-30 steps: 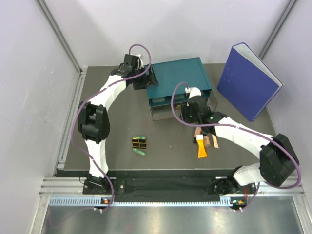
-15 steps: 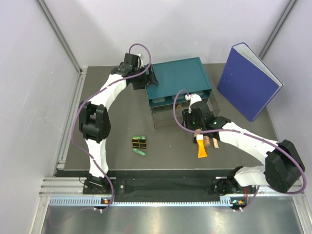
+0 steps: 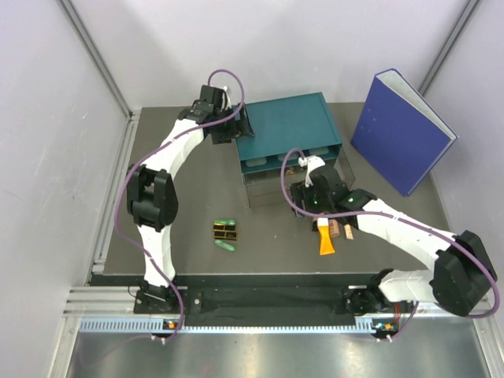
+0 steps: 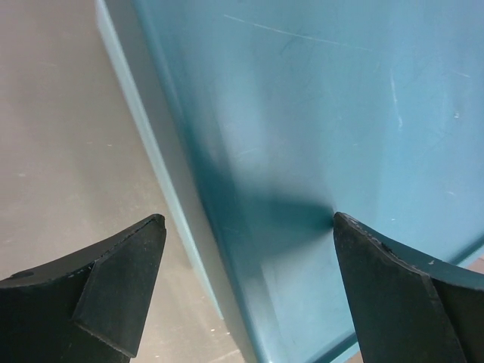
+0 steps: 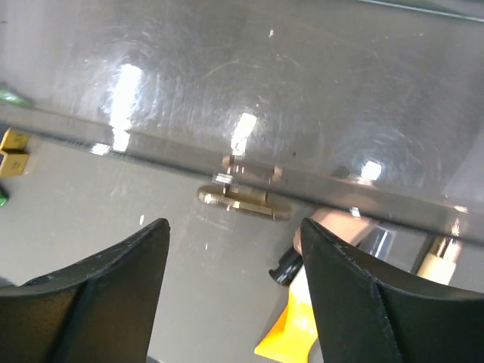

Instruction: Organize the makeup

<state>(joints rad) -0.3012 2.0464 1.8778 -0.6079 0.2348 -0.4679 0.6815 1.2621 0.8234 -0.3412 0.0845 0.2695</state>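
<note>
Both claws wide, nothing held — the makeup lay out on the table [image 3: 181,236].
My left gripper [image 4: 246,219] stood spread across the back left corner of the teal box [image 3: 287,126]. My right gripper [image 5: 234,224] hung open in front of the clear drawer [image 3: 266,189], facing its gold handle [image 5: 243,200]. The orange tube [image 3: 326,240] and tan sticks [image 3: 340,229] lay just beside that gripper. The black-and-gold cases [image 3: 225,231] sat between green capsules [image 3: 226,246] — well off to its left.
</note>
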